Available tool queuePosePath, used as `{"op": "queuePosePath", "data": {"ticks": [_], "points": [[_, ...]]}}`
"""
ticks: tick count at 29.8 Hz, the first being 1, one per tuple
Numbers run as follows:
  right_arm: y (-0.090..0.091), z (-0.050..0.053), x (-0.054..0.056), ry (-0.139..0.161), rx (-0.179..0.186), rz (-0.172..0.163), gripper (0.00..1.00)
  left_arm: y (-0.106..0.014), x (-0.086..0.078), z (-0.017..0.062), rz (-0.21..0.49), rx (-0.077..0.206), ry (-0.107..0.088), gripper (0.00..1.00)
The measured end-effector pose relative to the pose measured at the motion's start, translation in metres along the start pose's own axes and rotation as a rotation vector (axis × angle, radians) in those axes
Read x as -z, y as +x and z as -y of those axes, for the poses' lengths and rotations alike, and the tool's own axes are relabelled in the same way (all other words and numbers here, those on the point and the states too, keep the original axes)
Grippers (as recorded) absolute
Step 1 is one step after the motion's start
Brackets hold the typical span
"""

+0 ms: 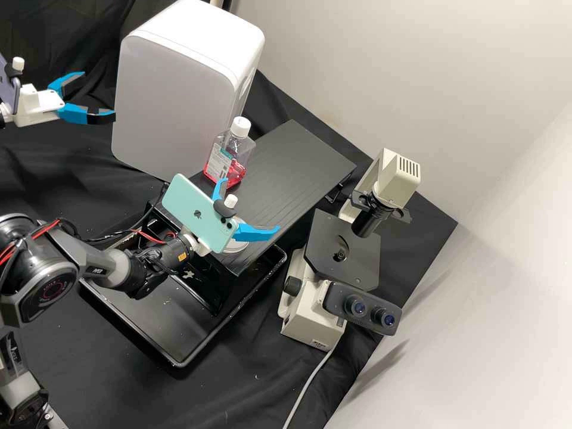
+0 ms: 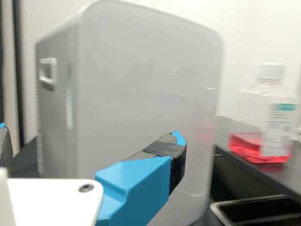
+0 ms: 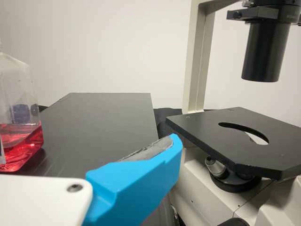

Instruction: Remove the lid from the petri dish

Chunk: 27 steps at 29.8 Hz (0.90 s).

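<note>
Under the wide-open, empty right pincer point(image 1: 251, 204), a pale round dish point(image 1: 231, 246) sits at the edge of the platform point(image 1: 298, 161), mostly hidden. Left pincer point(image 1: 98, 93) gapes too, empty.

Left claw point(image 1: 97, 94), right claw point(image 1: 250, 204): both agape.

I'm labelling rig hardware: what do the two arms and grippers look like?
Right arm: dark grey rounded links, a black joint housing with a red ring, red and black cables, a mint-green phone at the wrist. Left gripper and right gripper: white bodies, curved bright blue fingers.
</note>
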Motion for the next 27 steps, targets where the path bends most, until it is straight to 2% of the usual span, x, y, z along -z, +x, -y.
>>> {"op": "queuePosePath", "data": {"ticks": [3,10,12,19,24,26,27], "points": [[0.0,0.0,0.0,0.0,0.0,0.0,1.0,-0.007,-0.007,0.009,0.024,0.038,-0.029,1.0],[0.0,0.0,0.0,0.0,0.0,0.0,1.0,-0.024,-0.022,0.0278,0.101,0.139,-0.056,1.0],[0.0,0.0,0.0,0.0,0.0,0.0,1.0,-0.028,-0.025,0.0313,0.117,0.158,-0.066,1.0],[0.0,0.0,0.0,0.0,0.0,0.0,1.0,-0.037,-0.037,0.0407,0.167,0.207,-0.065,1.0],[0.0,0.0,0.0,0.0,0.0,0.0,1.0,-0.044,-0.048,0.0547,0.211,0.272,-0.057,1.0],[0.0,0.0,0.0,0.0,0.0,0.0,1.0,-0.047,-0.052,0.0604,0.228,0.295,-0.042,1.0],[0.0,0.0,0.0,0.0,0.0,0.0,1.0,-0.049,-0.055,0.0637,0.242,0.309,-0.023,1.0]]}}
